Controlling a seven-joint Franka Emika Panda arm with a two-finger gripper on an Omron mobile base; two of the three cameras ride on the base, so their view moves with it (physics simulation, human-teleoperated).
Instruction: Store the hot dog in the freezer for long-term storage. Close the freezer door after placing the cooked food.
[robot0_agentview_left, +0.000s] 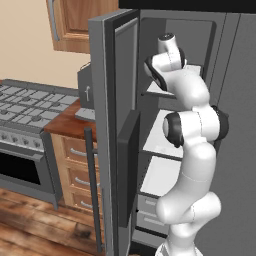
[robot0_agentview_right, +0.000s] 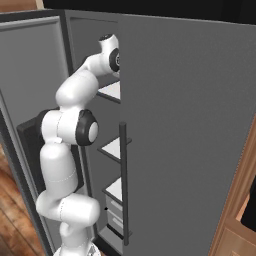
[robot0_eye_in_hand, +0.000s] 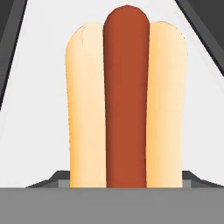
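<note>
Presently, in your left base view, the freezer door stands swung open toward you, its edge and inner face turned to the camera, the black dispenser panel and the long bar handle showing on it. Behind it the freezer is open, with white shelves stacked one above another and grey drawers at the bottom. Your arm rises from the lower right and reaches up into the compartment at the level of the upper shelf. To the left you see a stove and a wooden counter with drawers below.

Next, in your right base view, the arm rises from the lower left and bends into the freezer past the plain grey door, whose vertical handle sits at its left edge. The wrist goes behind that door's edge near the top shelf.

Finally, in your hand view, the hot dog sits close before the camera, its sausage running lengthwise up the middle of the bun, over a white shelf surface. The gripper shows just two dark tips at the bun's lower end, one on each side. You cannot tell from these frames whether the fingers clamp the bun or merely flank it.
</note>
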